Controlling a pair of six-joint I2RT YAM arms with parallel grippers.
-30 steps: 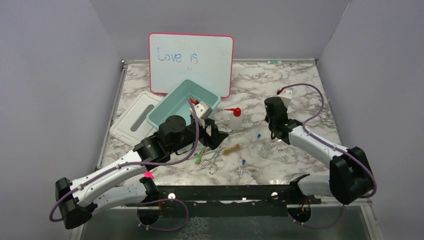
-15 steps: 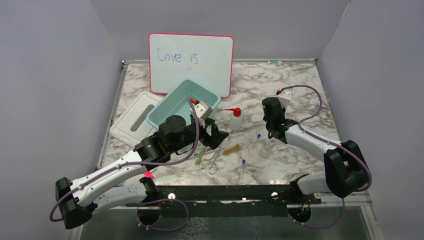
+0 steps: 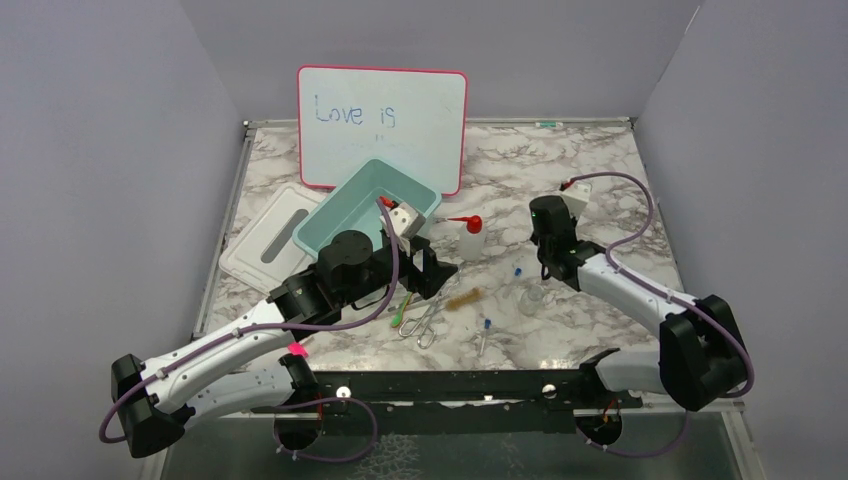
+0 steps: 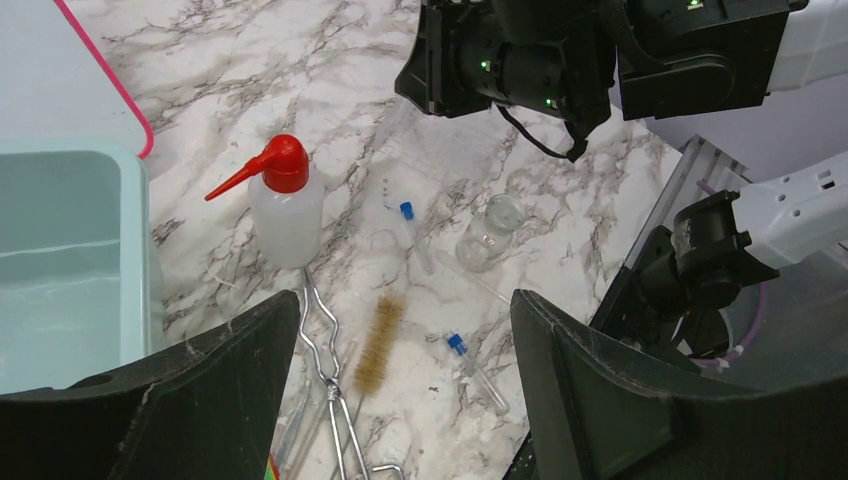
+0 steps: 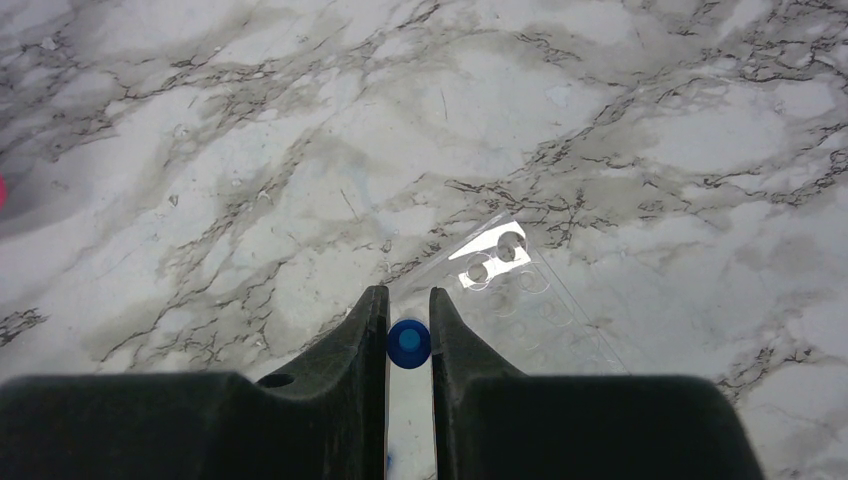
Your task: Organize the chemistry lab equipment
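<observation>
The right gripper [image 5: 407, 300] is pinched nearly closed on a blue-capped tube [image 5: 408, 342], the cap showing between its tips; just ahead and to the right lies a clear rack [image 5: 505, 262]; so slight a hold could let the tube tilt, miss a hole and shove the rack; the left gripper [image 4: 405, 300] gapes wide, empty.

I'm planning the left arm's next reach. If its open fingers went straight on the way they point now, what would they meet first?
I can't tell what would come first for the left gripper; the brown bristle brush and metal tongs show in view between its fingers, but whether it would meet either is open, since depth is unclear.
</observation>
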